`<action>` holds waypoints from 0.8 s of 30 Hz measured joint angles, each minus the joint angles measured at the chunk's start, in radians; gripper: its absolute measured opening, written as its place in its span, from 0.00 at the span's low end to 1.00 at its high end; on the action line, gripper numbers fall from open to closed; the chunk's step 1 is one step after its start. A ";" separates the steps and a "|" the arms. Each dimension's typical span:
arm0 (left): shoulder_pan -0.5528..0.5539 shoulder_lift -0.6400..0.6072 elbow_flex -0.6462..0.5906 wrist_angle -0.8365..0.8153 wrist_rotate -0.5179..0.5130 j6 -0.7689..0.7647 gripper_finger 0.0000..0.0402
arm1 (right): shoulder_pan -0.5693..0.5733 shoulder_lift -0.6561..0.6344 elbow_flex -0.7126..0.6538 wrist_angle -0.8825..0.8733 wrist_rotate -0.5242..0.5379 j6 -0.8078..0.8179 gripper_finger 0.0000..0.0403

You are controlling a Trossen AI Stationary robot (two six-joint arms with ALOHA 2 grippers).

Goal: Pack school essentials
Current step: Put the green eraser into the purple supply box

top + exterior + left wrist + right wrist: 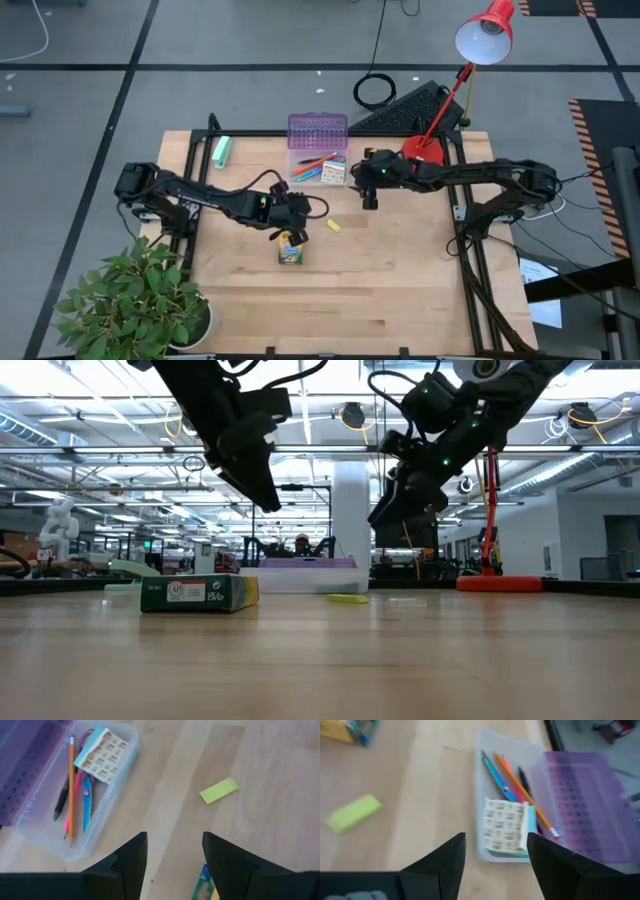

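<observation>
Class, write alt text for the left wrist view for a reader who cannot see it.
Open left end effector hovers over a wooden table. Beyond it, a clear box holds pens, an orange pencil and a small stationery set; a small yellow piece lies apart on the wood.

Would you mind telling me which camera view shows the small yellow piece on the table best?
The left wrist view shows the small yellow piece best: sharp, whole, lying flat on bare wood. The right wrist view shows it blurred, the high view only as a tiny speck, and the low view edge-on.
</observation>
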 joint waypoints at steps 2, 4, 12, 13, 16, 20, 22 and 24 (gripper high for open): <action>-0.011 0.000 0.000 0.001 0.002 -0.013 0.49 | 0.000 -0.006 0.000 -0.010 -0.027 0.035 0.51; -0.025 0.000 0.000 0.001 0.004 -0.036 0.49 | 0.006 -0.007 0.000 -0.023 -0.042 0.061 0.51; -0.092 0.000 0.000 -0.003 -0.015 -0.212 0.49 | 0.063 -0.007 -0.024 -0.009 -0.063 0.203 0.51; -0.099 0.000 0.000 -0.006 -0.016 -0.241 0.49 | 0.077 -0.007 -0.036 0.004 -0.072 0.220 0.51; -0.125 0.000 0.000 -0.025 -0.056 -0.349 0.49 | 0.127 -0.007 -0.091 0.089 -0.074 0.268 0.51; -0.142 0.000 0.000 -0.128 -0.110 -0.613 0.49 | 0.189 -0.006 -0.191 0.321 -0.052 0.250 0.51; -0.147 0.000 0.000 -0.168 -0.116 -0.706 0.49 | 0.208 -0.006 -0.224 0.439 -0.018 0.247 0.51; -0.151 0.008 0.000 -0.178 -0.120 -0.762 0.49 | 0.218 -0.006 -0.237 0.480 -0.011 0.248 0.51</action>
